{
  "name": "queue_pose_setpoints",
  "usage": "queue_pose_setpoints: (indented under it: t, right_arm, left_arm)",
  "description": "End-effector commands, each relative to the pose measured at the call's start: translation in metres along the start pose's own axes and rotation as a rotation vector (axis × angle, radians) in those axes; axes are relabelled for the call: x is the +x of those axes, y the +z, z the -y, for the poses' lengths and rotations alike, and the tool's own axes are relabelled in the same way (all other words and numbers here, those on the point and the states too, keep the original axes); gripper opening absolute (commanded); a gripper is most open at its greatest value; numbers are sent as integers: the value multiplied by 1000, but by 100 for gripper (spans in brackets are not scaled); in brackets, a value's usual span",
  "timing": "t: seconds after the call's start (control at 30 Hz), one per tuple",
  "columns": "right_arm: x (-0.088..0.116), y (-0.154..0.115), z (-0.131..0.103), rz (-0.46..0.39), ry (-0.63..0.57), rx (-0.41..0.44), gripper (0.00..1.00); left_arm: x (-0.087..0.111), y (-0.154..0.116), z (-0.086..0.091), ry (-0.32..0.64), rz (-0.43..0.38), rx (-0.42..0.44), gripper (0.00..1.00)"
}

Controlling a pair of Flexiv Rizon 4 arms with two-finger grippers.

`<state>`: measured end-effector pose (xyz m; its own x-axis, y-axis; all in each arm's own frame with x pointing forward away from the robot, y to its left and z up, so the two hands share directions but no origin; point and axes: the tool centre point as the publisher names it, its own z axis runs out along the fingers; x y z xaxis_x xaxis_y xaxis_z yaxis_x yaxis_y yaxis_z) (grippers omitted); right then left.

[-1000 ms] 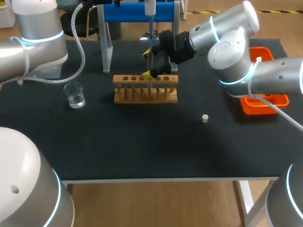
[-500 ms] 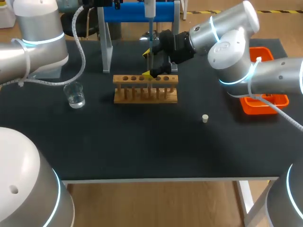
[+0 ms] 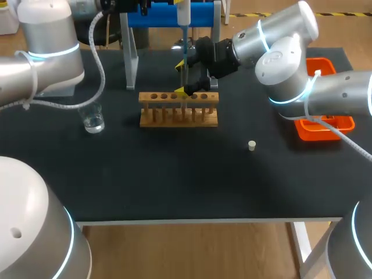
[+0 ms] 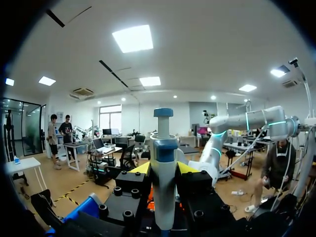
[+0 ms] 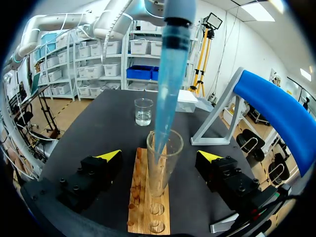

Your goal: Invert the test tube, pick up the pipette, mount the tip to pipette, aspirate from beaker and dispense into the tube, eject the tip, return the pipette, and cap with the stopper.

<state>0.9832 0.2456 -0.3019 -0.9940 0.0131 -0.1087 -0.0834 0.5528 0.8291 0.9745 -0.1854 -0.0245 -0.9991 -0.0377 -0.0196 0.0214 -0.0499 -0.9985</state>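
though in test tube [image 5: 164, 170], pipette tip [image 5: 167, 98] off-centre

The table [image 3: 174, 174] is matte black, the rack [image 3: 178, 116] pale brown wood, the tray [image 3: 314, 132] bright orange. The pipette [image 4: 163, 168] is white with a blue top, and its tip [image 5: 167, 108] is translucent blue. The stopper [image 3: 251, 145] is cream, the beaker [image 3: 92, 120] clear glass.

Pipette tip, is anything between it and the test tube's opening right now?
Nothing visible. The pipette tip already dips into the open test tube; the right gripper stands open, one finger on either side of it.
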Motion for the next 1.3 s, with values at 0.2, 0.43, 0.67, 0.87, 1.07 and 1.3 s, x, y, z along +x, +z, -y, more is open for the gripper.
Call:
queue_pose_setpoints:
  t: [0.2, 0.43, 0.67, 0.87, 1.07, 1.3]
  right_arm:
    - [-1, -1, -1, -5, 1, 5, 100]
    - [-1, -1, -1, -5, 1, 5, 100]
    - [-1, -1, -1, -5, 1, 5, 100]
    - [-1, -1, -1, -5, 1, 5, 100]
    - [-1, -1, -1, -5, 1, 5, 100]
    - [-1, -1, -1, -5, 1, 5, 100]
  left_arm:
    - [-3, 1, -3, -2, -5, 2, 0]
    - [-1, -1, -5, -3, -8, -3, 0]
    - [2, -5, -6, -7, -8, -22, 0]
    - [0, -7, -6, 7, -3, -28, 0]
    - [-3, -7, -5, 27, 2, -25, 0]
    - [-6, -4, -3, 50, -2, -17, 0]
